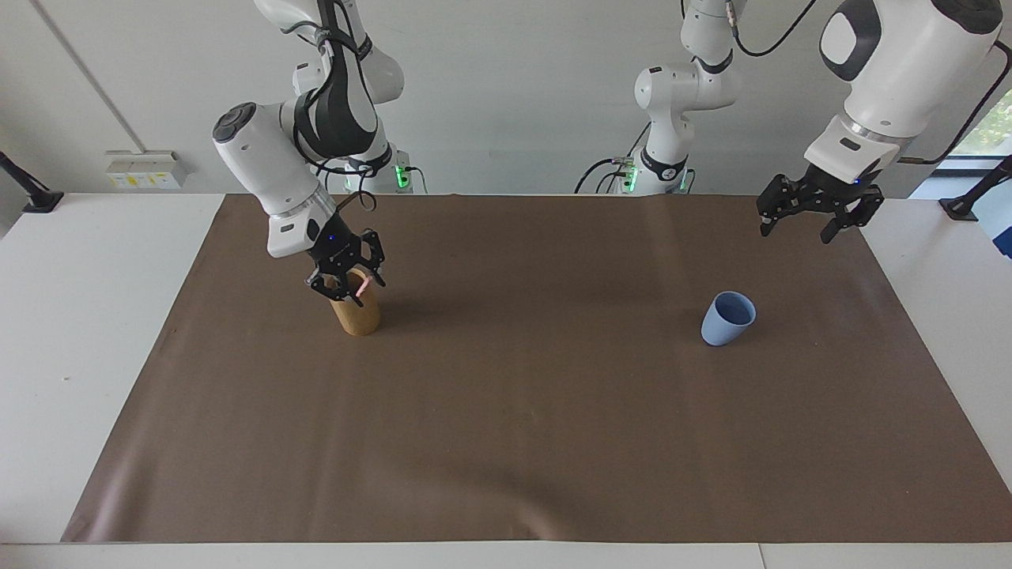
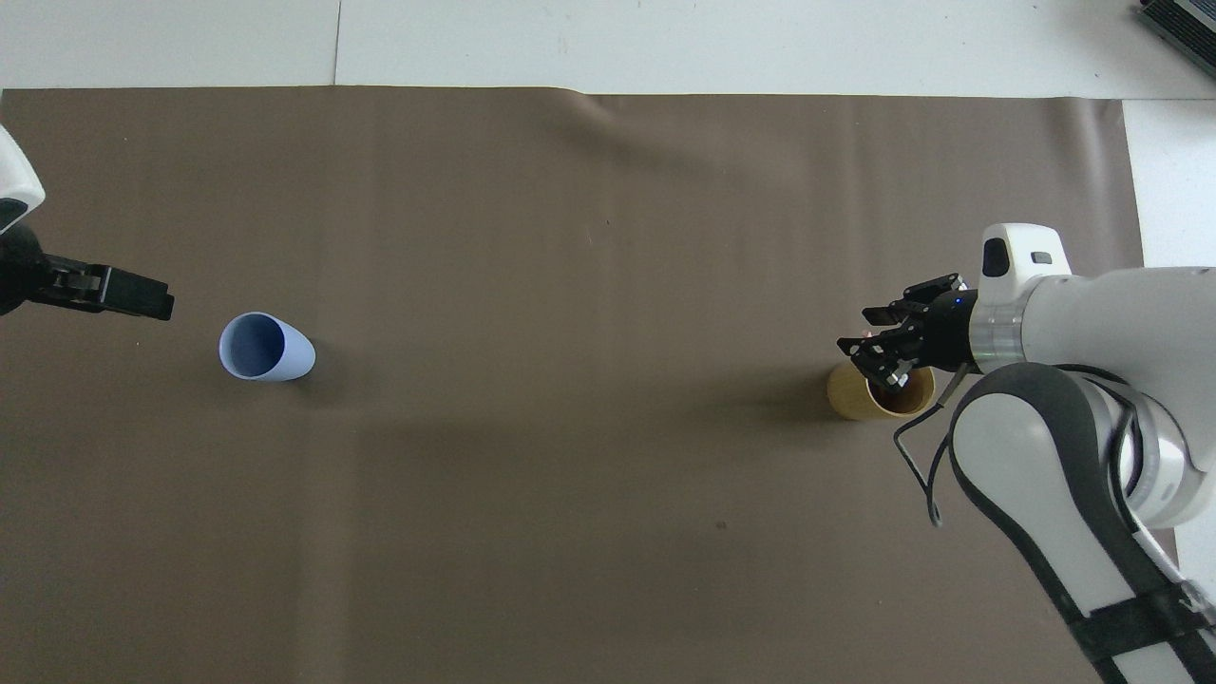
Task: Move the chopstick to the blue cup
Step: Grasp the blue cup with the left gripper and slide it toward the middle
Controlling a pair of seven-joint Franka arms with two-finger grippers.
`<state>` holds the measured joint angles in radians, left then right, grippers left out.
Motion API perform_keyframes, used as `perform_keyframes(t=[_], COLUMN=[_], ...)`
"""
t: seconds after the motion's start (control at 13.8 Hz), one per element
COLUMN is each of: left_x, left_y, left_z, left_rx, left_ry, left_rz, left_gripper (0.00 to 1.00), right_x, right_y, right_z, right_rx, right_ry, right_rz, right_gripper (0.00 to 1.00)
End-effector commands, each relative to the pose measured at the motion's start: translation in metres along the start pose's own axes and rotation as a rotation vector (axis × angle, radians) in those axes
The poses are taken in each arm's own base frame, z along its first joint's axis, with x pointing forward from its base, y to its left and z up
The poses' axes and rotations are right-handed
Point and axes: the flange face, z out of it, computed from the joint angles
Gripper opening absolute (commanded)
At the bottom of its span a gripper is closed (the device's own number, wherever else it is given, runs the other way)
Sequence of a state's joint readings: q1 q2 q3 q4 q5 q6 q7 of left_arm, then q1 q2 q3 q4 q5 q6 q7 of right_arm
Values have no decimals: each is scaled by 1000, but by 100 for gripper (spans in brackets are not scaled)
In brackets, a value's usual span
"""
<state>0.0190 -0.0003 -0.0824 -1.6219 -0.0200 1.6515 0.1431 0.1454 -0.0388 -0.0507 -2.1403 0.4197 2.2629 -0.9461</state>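
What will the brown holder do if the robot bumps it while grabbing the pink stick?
The tan-brown holder stands tall and narrow on the mat, so a sideways knock could probably tip it. Being round, it might then roll. The thin pink chopstick inside adds little weight to steady it.

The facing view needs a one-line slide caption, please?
Right gripper at the tan cylindrical holder with the thin pink chopstick; light-blue cup waits.

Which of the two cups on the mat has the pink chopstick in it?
The taller tan-brown holder at the right arm's end, under the right gripper; the chopstick pokes from its mouth. The blue cup looks empty.
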Motion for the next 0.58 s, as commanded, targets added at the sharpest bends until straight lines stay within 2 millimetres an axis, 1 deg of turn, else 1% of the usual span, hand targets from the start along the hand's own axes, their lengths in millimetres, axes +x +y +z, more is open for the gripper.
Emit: perform_keyframes(t=[0.0,0.15,0.22,0.36,0.51], left_x=[-7,-6,-5,-5,-4], left_y=[-3,-3,-5,-14,-16], left_z=[3,16,26,54,88], left_rx=[-10,-12,-11,-9,-8], left_ry=[10,-3,3,12,14], left_rz=[-7,-10,-12,-22,-22], left_gripper=[100,100,100,100,100], right_x=[-2,-3,-3,-4,-5], right_y=[2,3,4,3,3], right_z=[-1,-2,-2,-2,-2], right_rx=[4,4,6,8,16], right_ry=[26,25,25,22,19], right_rz=[-1,1,3,2,10], right_gripper=[34,34,34,34,34])
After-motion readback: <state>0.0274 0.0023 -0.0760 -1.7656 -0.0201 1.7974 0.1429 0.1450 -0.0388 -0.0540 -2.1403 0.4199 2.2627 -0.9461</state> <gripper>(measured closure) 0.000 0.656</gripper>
